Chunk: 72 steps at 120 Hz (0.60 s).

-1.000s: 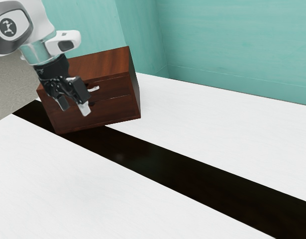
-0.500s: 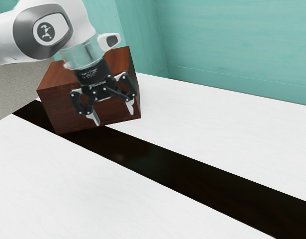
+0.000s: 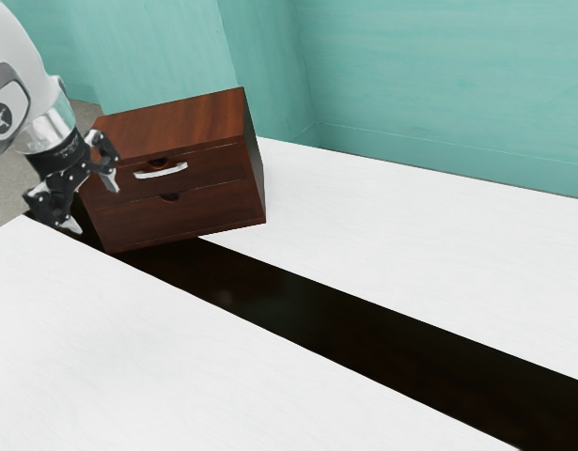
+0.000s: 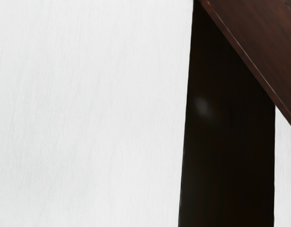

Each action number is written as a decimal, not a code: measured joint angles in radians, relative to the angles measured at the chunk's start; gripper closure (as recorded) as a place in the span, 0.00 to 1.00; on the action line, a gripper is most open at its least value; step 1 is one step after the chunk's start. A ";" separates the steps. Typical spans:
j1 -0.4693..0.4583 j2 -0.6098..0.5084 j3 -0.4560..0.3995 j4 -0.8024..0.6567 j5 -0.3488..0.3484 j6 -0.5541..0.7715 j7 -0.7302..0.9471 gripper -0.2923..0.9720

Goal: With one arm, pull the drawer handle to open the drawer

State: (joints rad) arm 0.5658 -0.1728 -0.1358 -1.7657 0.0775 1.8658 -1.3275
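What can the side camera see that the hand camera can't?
Side camera: the black two-finger gripper, open, apart from the silver curved handle on the brown wooden drawer box, plus the teal wall. Hand camera: a faint pale glint on the dark strip. Both: the white table, the dark strip and the box's wood.

Reddish-brown grained cabinet [image 3: 190, 122], silver handle [image 3: 161, 172], white table [image 3: 411, 225] with a black stripe [image 3: 364, 338], teal wall [image 3: 439, 66].
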 joint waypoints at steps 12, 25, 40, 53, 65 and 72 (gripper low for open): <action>0.004 -0.003 0.002 0.003 -0.020 0.008 -0.114 0.27; 0.002 -0.007 0.017 0.004 -0.042 -0.004 -0.260 0.26; -0.009 0.012 0.021 0.028 -0.050 -0.020 -0.396 0.26; -0.040 0.086 0.019 0.108 -0.029 -0.025 -0.496 0.27; -0.054 0.147 0.019 0.165 0.006 -0.028 -0.573 0.27; -0.060 0.170 0.019 0.176 0.023 -0.024 -0.612 0.28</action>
State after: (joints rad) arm 0.5054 -0.0027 -0.1166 -1.5894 0.1009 1.8417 -1.9400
